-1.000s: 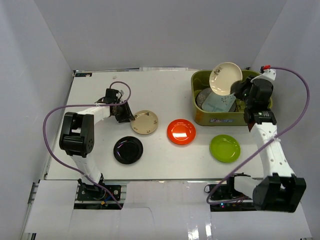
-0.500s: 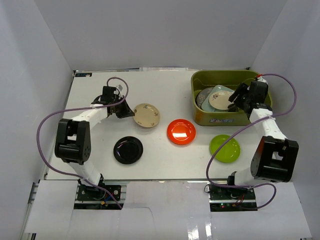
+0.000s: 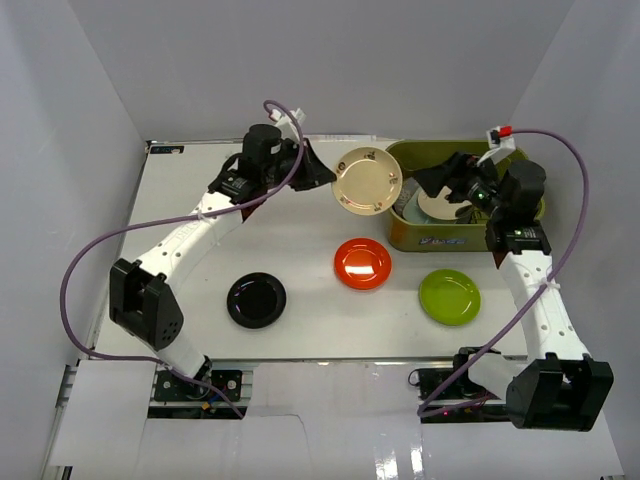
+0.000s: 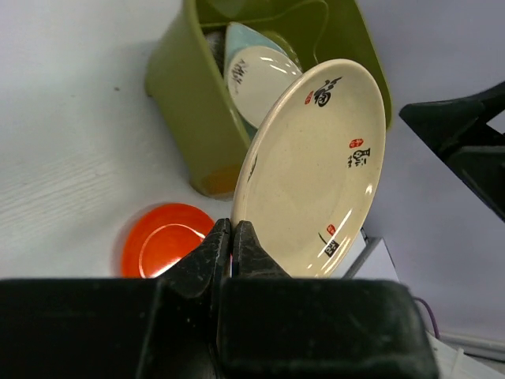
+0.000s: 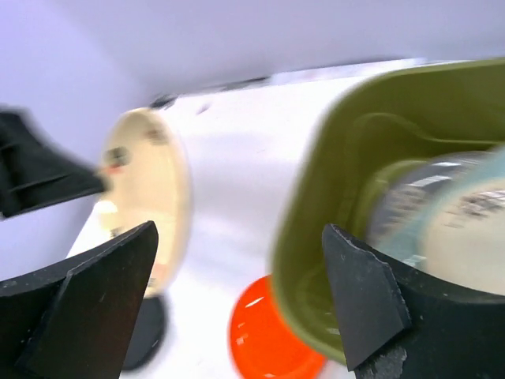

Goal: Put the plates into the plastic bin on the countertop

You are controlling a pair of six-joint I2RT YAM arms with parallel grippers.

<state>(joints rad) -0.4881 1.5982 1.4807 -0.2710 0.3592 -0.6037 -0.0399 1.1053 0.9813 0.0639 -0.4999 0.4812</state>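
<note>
Clamping the rim of the tan plate [image 3: 367,180], the left gripper [image 4: 231,235] holds it airborne just left of the plastic bin [image 3: 400,232]. The right gripper [image 5: 237,237] gapes empty above the bin. Some plates [image 4: 260,75] lie inside; three more sit in front.

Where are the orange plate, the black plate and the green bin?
orange plate [image 3: 362,263]: top view, middle of the plate.
black plate [image 3: 256,300]: top view, middle of the plate.
green bin [image 3: 465,240]: top view, its front wall.
</note>
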